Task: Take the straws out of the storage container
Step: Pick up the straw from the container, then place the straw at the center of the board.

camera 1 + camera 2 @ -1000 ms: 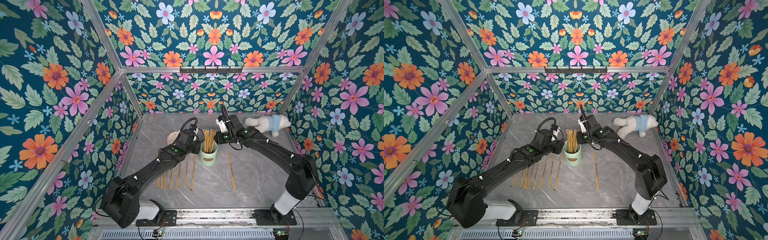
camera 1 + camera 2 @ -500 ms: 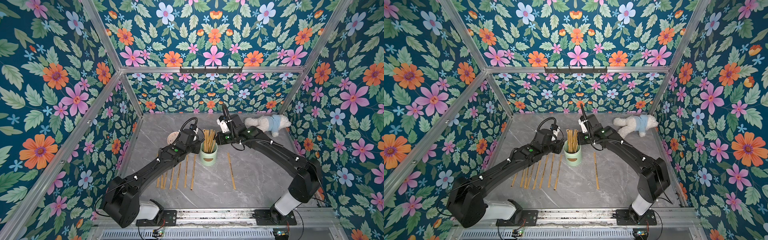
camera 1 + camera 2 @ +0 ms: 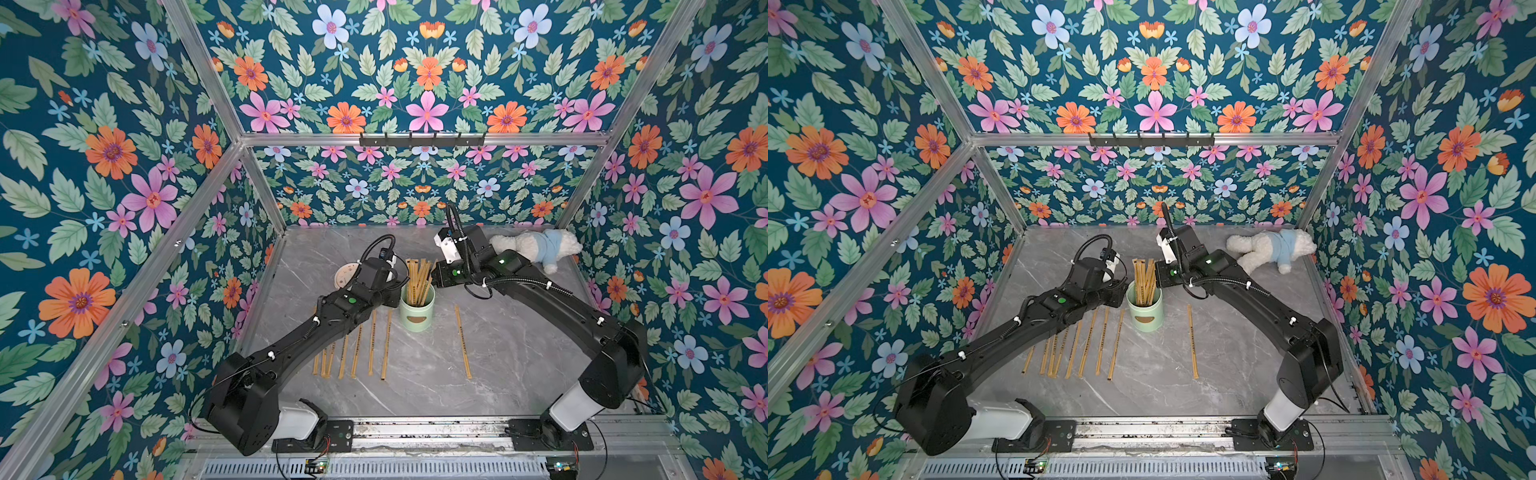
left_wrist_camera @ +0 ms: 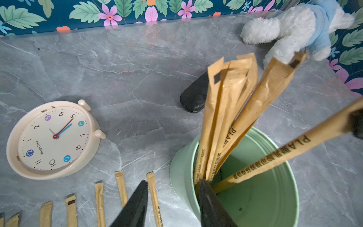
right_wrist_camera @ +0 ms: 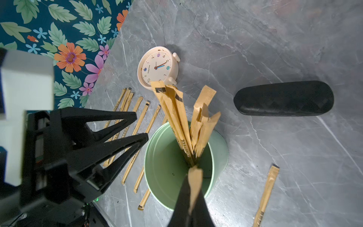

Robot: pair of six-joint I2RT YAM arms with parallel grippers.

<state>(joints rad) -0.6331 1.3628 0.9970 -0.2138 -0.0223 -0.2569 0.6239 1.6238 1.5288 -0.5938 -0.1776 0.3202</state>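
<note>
Over the last second the right arm's elbow has swung outward and the right claw (image 5: 193, 176) has pinched fully closed on one straw (image 4: 284, 155). That straw leans away from the bunch, its lower end inside the storage container (image 3: 417, 316). The container stands upright mid-desk (image 3: 519, 332), between the two arms. The other straws (image 3: 417, 276) stand fanned in it. More lie in a row (image 3: 357, 349) on the left arm's side, and a single one (image 3: 462, 340) lies on the right arm's side. The left claw (image 4: 173, 182) is partly spread and is beside the container, gripping nothing. A clock (image 4: 53, 137), a black case (image 5: 282, 98) and a plush toy (image 3: 536, 247) lie behind.
</note>
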